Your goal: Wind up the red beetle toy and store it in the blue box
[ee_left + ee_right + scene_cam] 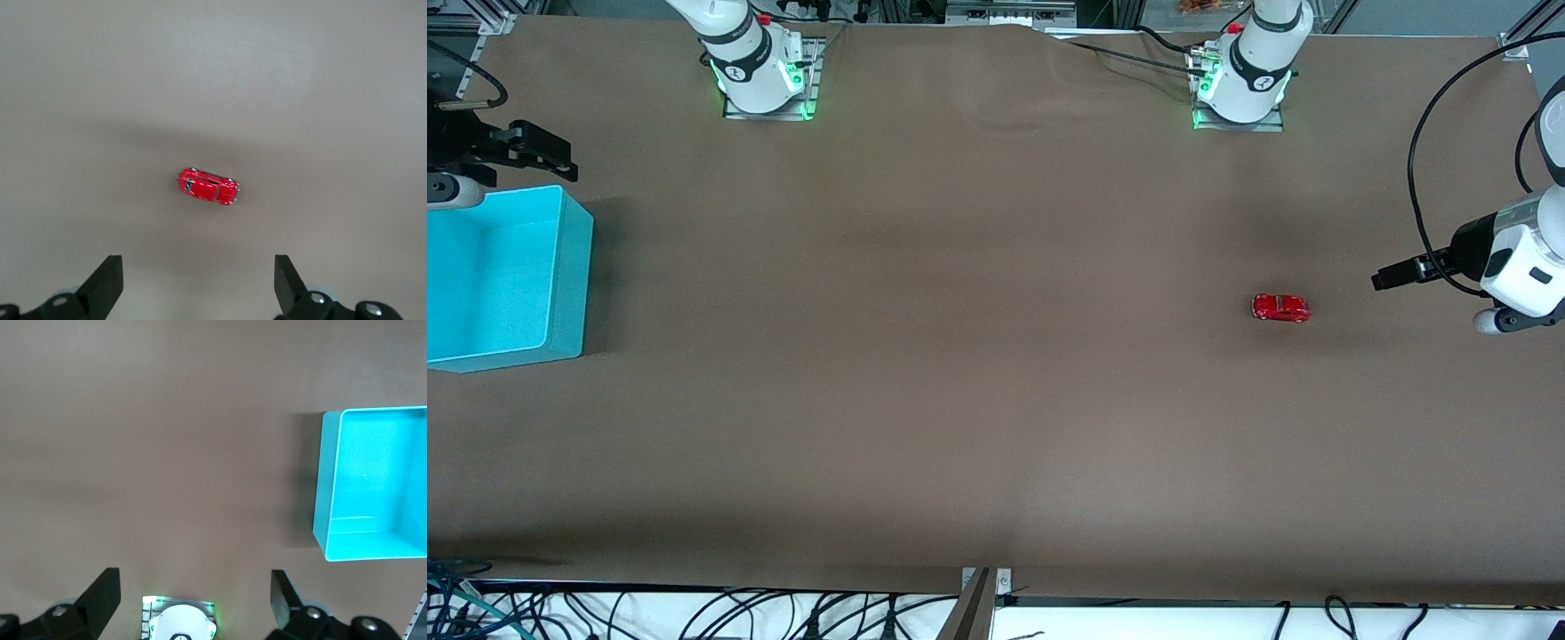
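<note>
Brown table [996,400], blue box [569,267] edge-cropped

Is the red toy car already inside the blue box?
No, the red toy car sits on the bare table toward the left arm's end, apart from the blue box.

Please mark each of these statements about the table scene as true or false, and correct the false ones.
1. The tiny glossy red beetle toy car lies inside the large light-blue plastic box. False: it stands on the brown table, toward the left arm's end.
2. The left end effector is open and holds nothing. True.
3. The light-blue box is empty. True, as far as its visible inside shows.
4. The right end effector is shut on the red toy car. False: it is open, up over the table near the box.
5. The toy car lies on its roof. False: it rests upright on its wheels.
</note>
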{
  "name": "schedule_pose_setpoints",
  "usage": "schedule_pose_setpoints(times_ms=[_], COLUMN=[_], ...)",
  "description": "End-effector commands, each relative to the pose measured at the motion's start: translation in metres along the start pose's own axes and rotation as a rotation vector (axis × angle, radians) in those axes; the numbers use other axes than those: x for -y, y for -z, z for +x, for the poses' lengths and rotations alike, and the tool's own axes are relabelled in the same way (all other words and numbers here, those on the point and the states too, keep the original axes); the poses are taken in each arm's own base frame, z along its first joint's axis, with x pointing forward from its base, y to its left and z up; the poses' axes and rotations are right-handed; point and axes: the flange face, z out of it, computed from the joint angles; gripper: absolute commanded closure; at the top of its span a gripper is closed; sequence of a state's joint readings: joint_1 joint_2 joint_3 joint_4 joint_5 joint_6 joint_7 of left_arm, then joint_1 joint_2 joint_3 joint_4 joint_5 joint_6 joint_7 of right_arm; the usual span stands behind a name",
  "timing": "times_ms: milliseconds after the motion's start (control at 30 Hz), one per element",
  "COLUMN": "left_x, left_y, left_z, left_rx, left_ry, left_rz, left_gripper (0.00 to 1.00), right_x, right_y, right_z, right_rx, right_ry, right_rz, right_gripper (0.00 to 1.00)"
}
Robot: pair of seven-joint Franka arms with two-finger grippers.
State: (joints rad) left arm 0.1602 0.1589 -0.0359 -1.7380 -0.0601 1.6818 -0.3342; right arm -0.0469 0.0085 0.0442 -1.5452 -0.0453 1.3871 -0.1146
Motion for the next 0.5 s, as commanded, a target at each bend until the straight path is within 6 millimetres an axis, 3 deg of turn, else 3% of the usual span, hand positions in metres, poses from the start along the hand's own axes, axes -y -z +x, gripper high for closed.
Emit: schedule_pose_setpoints(times_ms=[0, 467], left_x=[0.004, 0.022], left_y=[-0.01, -0.036], left_z=[0.005, 0.023], left_rx=[0.035, 0.082], left_ry=[0.143, 0.368], left_rz=[-0.015, 0.001], left_gripper=[0.0, 0.0], right_x=[0.002, 0.005], right_y=[0.006, 0.007], right_z=[-0.003, -0.003], right_rx=[0.001, 0.0], right_ry=[0.015, 0.021], right_rz=[-0.02, -0.023], right_gripper=[0.0, 0.0])
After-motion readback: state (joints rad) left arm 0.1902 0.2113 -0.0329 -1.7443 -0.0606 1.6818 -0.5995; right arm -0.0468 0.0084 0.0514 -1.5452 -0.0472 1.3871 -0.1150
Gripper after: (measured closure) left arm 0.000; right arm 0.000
